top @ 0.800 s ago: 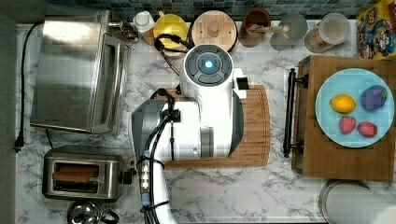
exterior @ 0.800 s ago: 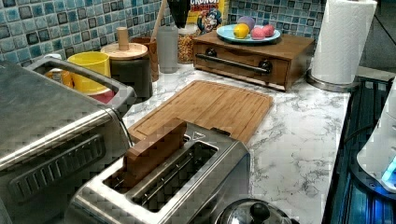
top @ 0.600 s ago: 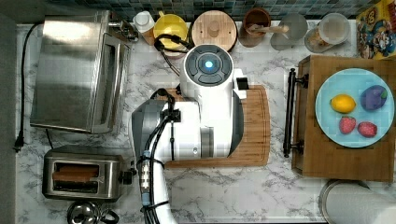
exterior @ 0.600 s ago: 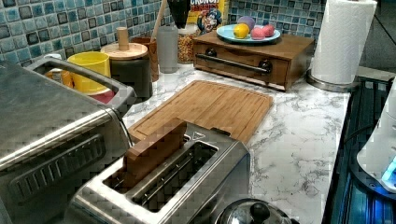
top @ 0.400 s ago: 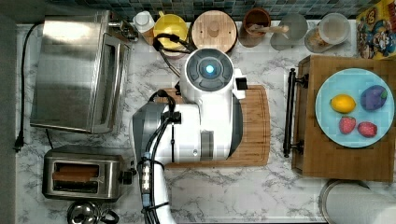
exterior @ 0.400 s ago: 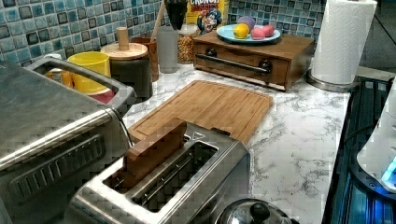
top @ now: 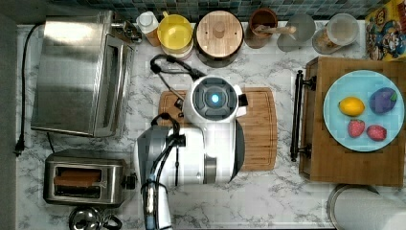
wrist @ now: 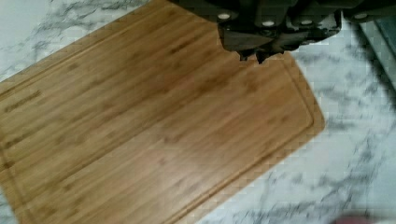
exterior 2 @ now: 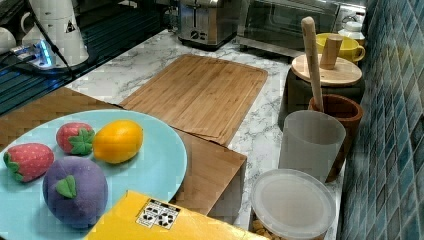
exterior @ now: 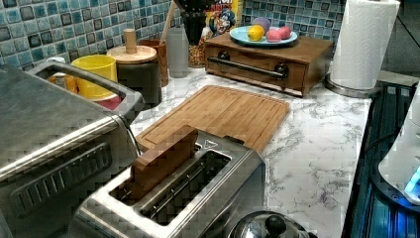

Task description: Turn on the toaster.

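The toaster [top: 84,184] stands on the marble table [top: 268,201] at the top view's lower left, just below the larger toaster oven [top: 79,72] and beside a kettle lid [top: 88,219]; a brown slice [exterior: 161,158] stands up from one slot. Its steel shell looks rigid and smooth, probably light enough to slide if pushed sideways, so contact belongs on the black lever [top: 128,181] at the end facing the arm, pressed straight down. The end effector [wrist: 256,52] hangs above the bamboo cutting board [wrist: 154,116], well apart from the toaster, and its fingers appear pressed together with nothing between them. The lever is small, so a slip off its edge seems the main risk.
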